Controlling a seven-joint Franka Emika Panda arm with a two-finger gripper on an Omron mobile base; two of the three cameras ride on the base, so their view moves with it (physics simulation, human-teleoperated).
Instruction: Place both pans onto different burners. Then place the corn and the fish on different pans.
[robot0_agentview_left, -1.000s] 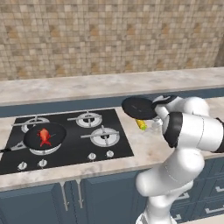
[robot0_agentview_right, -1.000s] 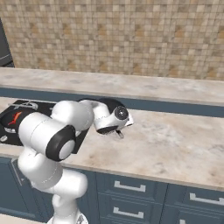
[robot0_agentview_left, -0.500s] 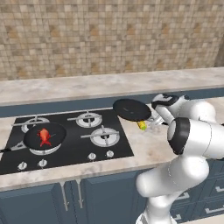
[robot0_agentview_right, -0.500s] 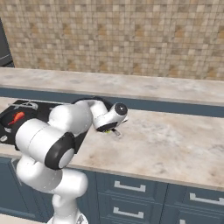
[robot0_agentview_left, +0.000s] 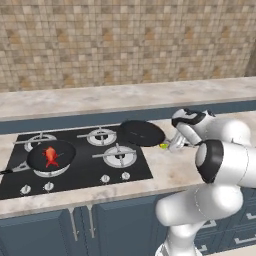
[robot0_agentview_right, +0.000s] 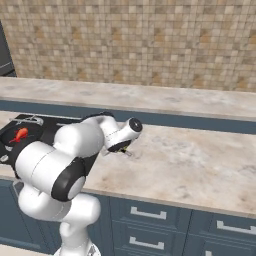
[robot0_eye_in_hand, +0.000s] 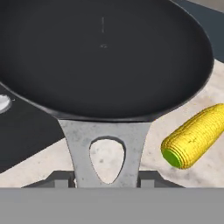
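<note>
Arm: white, dark-jointed, rising from the lower right of the left base view, elbow bent high, forearm reaching left and down toward the right edge of the cooktop (robot0_agentview_left: 75, 165); gripper (robot0_agentview_left: 172, 145) low over the counter (robot0_agentview_left: 175, 172), wrist turned so the hand view looks along a pan handle; gripper (robot0_eye_in_hand: 107, 177) clamped on that handle, the finger tips just showing at either side of its grey bracket.

Containers, left to right: first pan (robot0_agentview_left: 51, 155), round, shallow, black, sitting on the front left burner (robot0_agentview_left: 50, 167), thin dark handle pointing left; inside it the fish (robot0_agentview_left: 50, 155), small, red-orange, lying near the middle; in the right base view the fish (robot0_agentview_right: 19, 135) shows at the far left edge. Second pan (robot0_agentview_left: 141, 133), same black make, held by its handle, lifted and overlapping the right rim of the cooktop, between the back centre burner (robot0_agentview_left: 101, 136) and the counter; bowl bare and matte in the hand view (robot0_eye_in_hand: 103, 57); handle bracket (robot0_eye_in_hand: 107, 146) pale grey with an oval cut-out. Front centre burner (robot0_agentview_left: 119, 156), silver-grey ring with cross grate, carrying nothing.

Corn (robot0_eye_in_hand: 194, 136): short yellow cob, green cut end turned toward the camera, lying on the beige marbled counter just beside the held pan's handle, beneath the pan's rim edge; in the left base view the corn (robot0_agentview_left: 163, 146) is a small yellow-green spot next to the gripper.
</note>
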